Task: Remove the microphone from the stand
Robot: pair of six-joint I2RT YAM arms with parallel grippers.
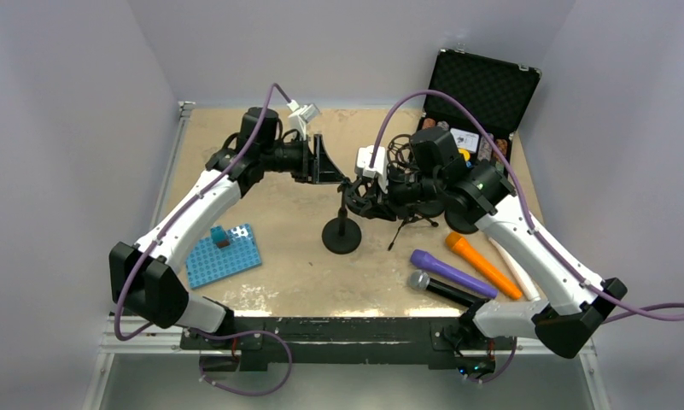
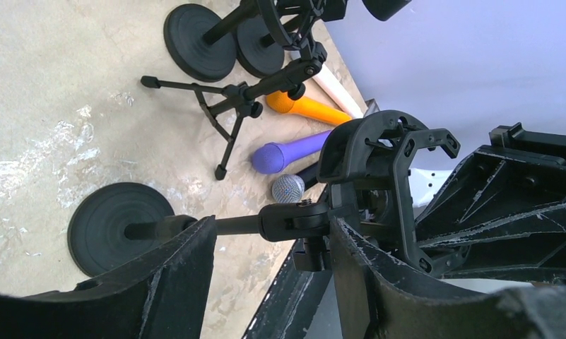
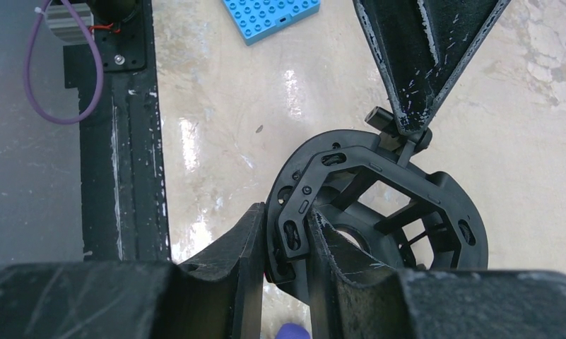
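A blue stud plate [image 1: 223, 256] lies well out to the left of the left jaws [image 2: 269, 226]. They are apart, straddling the stand [image 1: 342, 235] at its pivot joint; the overhead view hides that gap. To their right the right jaws [image 3: 283, 233] are clamped on the rim of the shock mount [image 3: 407, 183], a grip that only the right wrist view shows. No microphone sits in the mount. Past the left jaws a small tripod [image 2: 227, 106] stands. Below the right jaws a silver-headed microphone [image 1: 445, 289], a purple microphone [image 1: 453, 273] and an orange microphone [image 1: 483, 265] lie on the surface [image 1: 295, 273]. Beyond them is an open case [image 1: 483, 90].
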